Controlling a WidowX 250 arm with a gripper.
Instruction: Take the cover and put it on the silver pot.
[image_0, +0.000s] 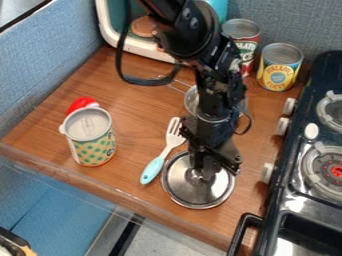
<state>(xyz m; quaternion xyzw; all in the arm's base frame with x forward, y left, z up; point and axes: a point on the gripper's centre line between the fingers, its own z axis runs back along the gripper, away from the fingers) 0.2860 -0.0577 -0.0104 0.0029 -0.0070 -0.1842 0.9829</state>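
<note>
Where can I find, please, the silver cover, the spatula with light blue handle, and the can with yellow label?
Silver cover (194, 193): camera view, on its shiny top, below the knob.
Spatula (155, 166): camera view, on its light blue handle.
Can (277, 75): camera view, on its yellow label.

The black WidowX 250 arm (215, 92) enters from the top edge, angling down through its joints (a black cable (139, 81) loops off it), its two-finger gripper (204, 172) pointing downward.
</note>
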